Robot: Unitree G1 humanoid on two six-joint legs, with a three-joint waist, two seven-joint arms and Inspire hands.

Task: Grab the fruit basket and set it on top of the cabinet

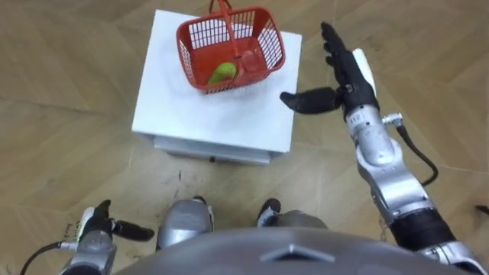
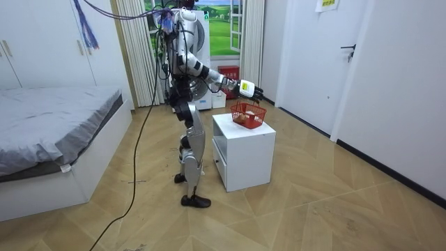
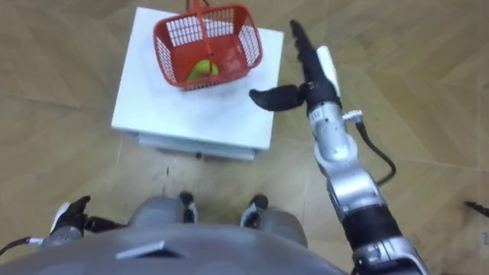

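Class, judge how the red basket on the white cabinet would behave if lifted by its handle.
Probably light and fairly stiff: the basket is open mesh. It may tilt, since the green fruit lies toward one side and could roll.

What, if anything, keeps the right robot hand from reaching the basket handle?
Probably nothing, so yes. The right robot hand is open beside the table, with nothing between it and the red basket, whose handle stands free.

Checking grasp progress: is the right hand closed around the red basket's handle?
No, the right hand is open, fingers straight, beside the red basket on the white cabinet, clear of its handle.
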